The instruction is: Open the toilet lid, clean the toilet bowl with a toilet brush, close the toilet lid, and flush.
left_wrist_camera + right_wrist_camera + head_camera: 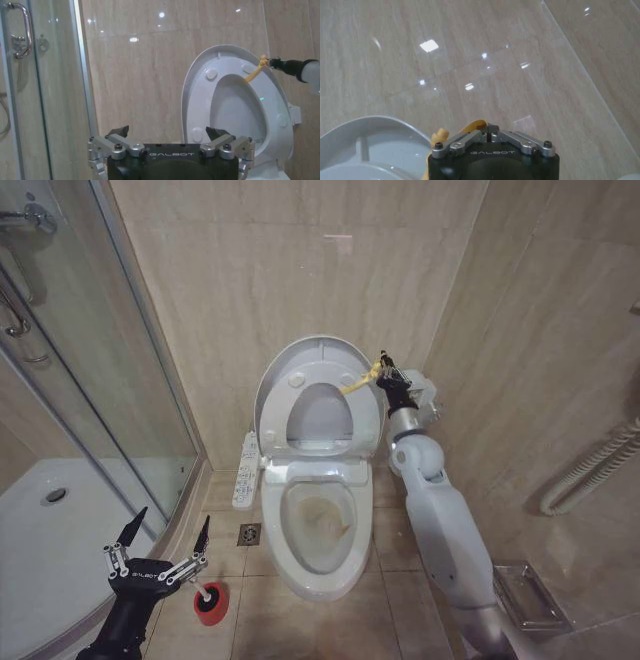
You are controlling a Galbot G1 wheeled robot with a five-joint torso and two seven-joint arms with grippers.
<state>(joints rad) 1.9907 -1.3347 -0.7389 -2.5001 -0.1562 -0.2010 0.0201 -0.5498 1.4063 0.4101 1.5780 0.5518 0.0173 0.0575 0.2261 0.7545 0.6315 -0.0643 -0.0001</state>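
Observation:
The toilet lid (322, 356) stands raised against the back wall with the ring seat up inside it. My right gripper (384, 370) is at the lid's upper right edge, shut on the yellow loop (358, 384). That loop (470, 126) shows pinched between the right gripper (490, 131) fingers, and the lid (200, 93) and loop (252, 73) are also in the left wrist view. Below the lid the toilet bowl (320, 525) lies uncovered, brown-stained. My left gripper (166, 540) (167, 132) hangs open and empty at lower left, just above the toilet brush's red holder (210, 604). The brush itself is mostly hidden.
A glass shower enclosure (100, 380) with a white tray (60, 520) bounds the left. The button panel (245, 470) juts from the toilet's left side, with a floor drain (249, 533) beside it. A hose (590, 470) and a metal wall fitting (530, 595) are at the right.

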